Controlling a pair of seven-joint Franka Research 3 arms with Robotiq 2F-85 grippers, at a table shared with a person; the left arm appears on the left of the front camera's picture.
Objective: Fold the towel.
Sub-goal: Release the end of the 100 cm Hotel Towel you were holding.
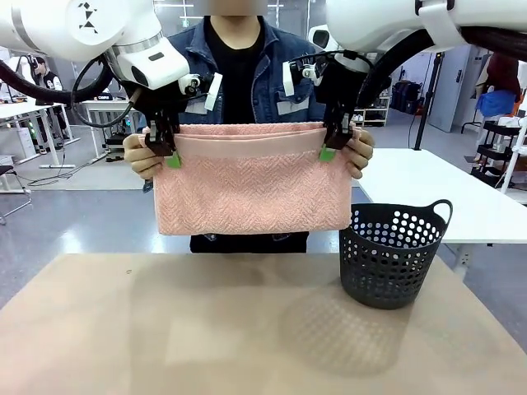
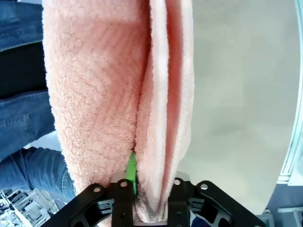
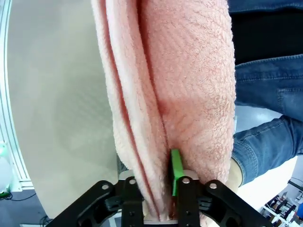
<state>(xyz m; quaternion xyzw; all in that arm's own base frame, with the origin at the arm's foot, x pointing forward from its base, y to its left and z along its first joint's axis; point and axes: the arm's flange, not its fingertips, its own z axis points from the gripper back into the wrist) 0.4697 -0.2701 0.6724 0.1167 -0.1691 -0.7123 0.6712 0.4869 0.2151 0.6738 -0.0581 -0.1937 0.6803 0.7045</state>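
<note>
The towel [image 1: 251,189] is hanging folded above the table's [image 1: 165,329] far edge. A person's hands [image 1: 142,156] are holding its top corners. The left gripper [image 1: 168,153] and right gripper [image 1: 331,148] are there too, jaws around the towel's top edge; squeezing or not, I cannot tell.

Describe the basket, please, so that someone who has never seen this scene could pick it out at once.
Start at the tan table in the foreground; on its right side stands the basket. It is round, dark grey plastic with holes punched through its wall and a loop handle, below and right of the pink towel that a person holds up.
</note>
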